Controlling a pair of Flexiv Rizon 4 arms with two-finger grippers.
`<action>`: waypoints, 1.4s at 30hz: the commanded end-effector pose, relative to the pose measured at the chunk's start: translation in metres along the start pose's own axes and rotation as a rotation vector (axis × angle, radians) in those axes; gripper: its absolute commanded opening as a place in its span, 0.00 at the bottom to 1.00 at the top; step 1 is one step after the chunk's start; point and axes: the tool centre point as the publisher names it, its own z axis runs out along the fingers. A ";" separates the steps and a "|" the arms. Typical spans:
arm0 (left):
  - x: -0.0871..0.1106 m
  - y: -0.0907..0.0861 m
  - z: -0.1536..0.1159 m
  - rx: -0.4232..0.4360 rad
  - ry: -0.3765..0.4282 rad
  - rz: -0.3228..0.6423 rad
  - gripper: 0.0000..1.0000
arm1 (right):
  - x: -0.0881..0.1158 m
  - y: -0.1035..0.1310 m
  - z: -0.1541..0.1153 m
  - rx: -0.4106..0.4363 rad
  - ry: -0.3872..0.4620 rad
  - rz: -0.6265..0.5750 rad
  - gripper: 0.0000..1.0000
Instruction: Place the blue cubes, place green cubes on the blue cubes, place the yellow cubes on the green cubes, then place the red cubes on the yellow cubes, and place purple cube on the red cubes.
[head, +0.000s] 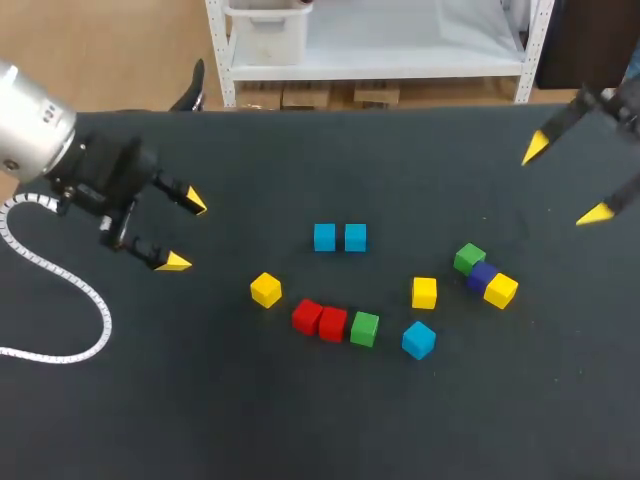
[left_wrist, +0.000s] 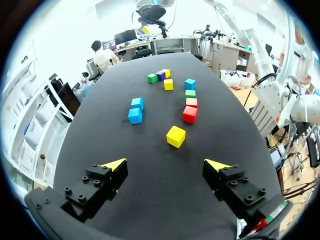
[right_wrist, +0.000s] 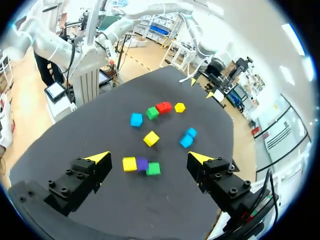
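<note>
Two blue cubes (head: 339, 237) (left_wrist: 136, 110) sit side by side mid-table, and a third blue cube (head: 419, 339) lies nearer the front. Two red cubes (head: 320, 320) and a green cube (head: 364, 328) form a row, with one yellow cube (head: 265, 289) (left_wrist: 175, 136) to their left. Another yellow cube (head: 424, 292) lies alone. At the right, a green cube (head: 469, 259), the purple cube (head: 482, 275) (right_wrist: 142, 163) and a yellow cube (head: 500, 290) touch in a line. My left gripper (head: 190, 232) (left_wrist: 165, 164) hangs open at the left. My right gripper (head: 566, 181) (right_wrist: 148, 157) is open at the far right. Neither holds anything.
A white coiled cable (head: 60, 290) trails over the table's left side under my left arm. The black table (head: 300, 420) has bare surface along its front. Its back edge runs behind both grippers.
</note>
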 end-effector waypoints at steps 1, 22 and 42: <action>0.001 0.000 0.000 -0.003 -0.003 0.002 1.00 | -0.011 0.010 0.041 -0.019 0.026 0.032 1.00; 0.001 0.000 0.000 -0.003 -0.003 0.002 1.00 | -0.047 0.033 0.156 -0.132 -0.106 0.076 1.00; 0.001 0.000 0.000 -0.003 -0.003 0.002 1.00 | -0.042 0.055 0.203 -0.239 -0.134 0.135 1.00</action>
